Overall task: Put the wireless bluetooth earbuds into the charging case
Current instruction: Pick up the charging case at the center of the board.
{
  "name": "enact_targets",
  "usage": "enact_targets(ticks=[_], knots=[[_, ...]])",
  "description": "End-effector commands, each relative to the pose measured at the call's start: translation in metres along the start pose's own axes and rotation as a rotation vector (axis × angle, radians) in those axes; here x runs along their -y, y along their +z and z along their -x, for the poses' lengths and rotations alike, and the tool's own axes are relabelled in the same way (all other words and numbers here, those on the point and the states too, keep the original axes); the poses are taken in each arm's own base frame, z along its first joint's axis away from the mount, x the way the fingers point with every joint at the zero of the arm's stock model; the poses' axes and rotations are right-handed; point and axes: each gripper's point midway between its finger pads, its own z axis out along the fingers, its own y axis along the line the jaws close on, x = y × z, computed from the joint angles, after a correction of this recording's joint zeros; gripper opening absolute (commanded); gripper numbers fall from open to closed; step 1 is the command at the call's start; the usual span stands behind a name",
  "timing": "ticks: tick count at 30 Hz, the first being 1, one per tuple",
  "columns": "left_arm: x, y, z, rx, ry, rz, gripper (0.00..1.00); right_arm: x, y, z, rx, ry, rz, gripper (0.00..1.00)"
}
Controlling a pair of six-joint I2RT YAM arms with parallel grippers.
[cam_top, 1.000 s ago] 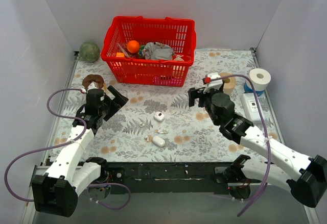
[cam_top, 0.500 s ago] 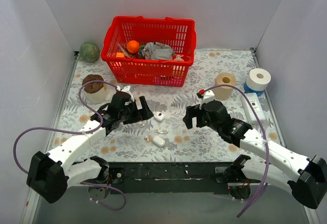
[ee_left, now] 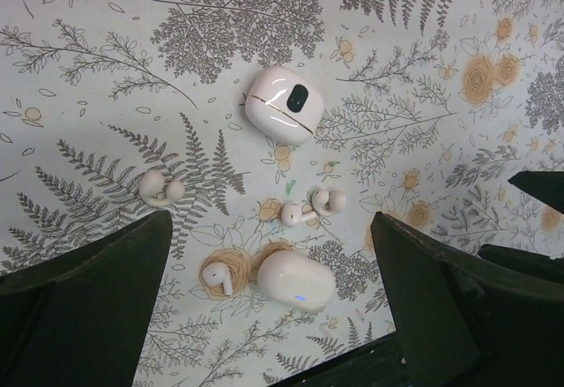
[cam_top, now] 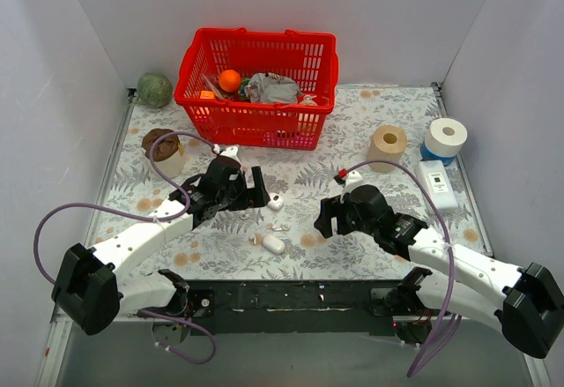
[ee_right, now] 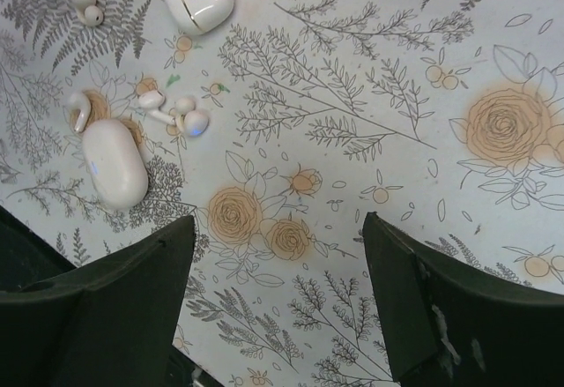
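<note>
Nothing inserted yet: earbuds (ee_left: pixel 293 215) lie loose on the counter (ee_left: pixel 88 70) beside the shut charging case (ee_left: pixel 295 279); my left claw (ee_left: pixel 271 255) and right claw (ee_right: pixel 278 228) gape empty.

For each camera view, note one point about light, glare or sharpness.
Top external: even light, no hard shadows on the table. Left wrist: in focus, a glare streak on the upper case. Right wrist: its own fingers show near-black, detail lost.

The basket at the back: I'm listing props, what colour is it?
The basket is red, best seen in the top external view.
</note>
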Motion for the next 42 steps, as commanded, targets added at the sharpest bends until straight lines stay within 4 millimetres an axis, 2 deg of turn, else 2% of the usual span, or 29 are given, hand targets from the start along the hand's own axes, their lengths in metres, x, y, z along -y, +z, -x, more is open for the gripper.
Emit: enact_targets(ticks=[1, 3, 5, 6, 12, 16, 22, 24, 29, 35, 42], knots=[[0.018, -0.005, -0.015, -0.046, 0.040, -0.070, 0.98, -0.015, 0.000, 0.005, -0.004, -0.036, 0.080, 0.84], [0.035, -0.008, -0.034, -0.082, 0.103, -0.111, 0.98, -0.016, 0.000, 0.002, -0.004, -0.044, 0.091, 0.84], [0.042, -0.011, -0.045, -0.095, 0.151, -0.104, 0.98, -0.015, -0.002, 0.002, 0.004, -0.045, 0.093, 0.84], [0.048, -0.010, -0.058, -0.124, 0.188, -0.104, 0.98, -0.015, -0.002, 0.001, 0.002, -0.046, 0.094, 0.84], [0.049, -0.007, -0.090, -0.203, 0.289, -0.051, 0.98, -0.016, -0.012, 0.005, 0.012, -0.042, 0.097, 0.84], [0.047, -0.004, -0.092, -0.192, 0.286, -0.034, 0.98, -0.014, -0.025, 0.012, 0.035, -0.054, 0.079, 0.84], [0.045, 0.005, -0.099, -0.228, 0.392, -0.019, 0.98, -0.007, -0.037, 0.005, 0.045, -0.048, 0.062, 0.85], [0.040, 0.010, -0.105, -0.254, 0.427, 0.002, 0.98, -0.005, -0.039, 0.002, 0.040, -0.044, 0.055, 0.84], [0.038, 0.014, -0.102, -0.240, 0.470, 0.022, 0.98, -0.002, -0.043, -0.002, 0.039, -0.037, 0.048, 0.85], [0.031, 0.020, -0.111, -0.275, 0.508, 0.040, 0.98, -0.003, -0.045, -0.002, 0.044, -0.032, 0.057, 0.85], [0.035, 0.023, -0.115, -0.283, 0.551, 0.016, 0.95, -0.004, -0.045, -0.002, 0.041, -0.029, 0.062, 0.85]])
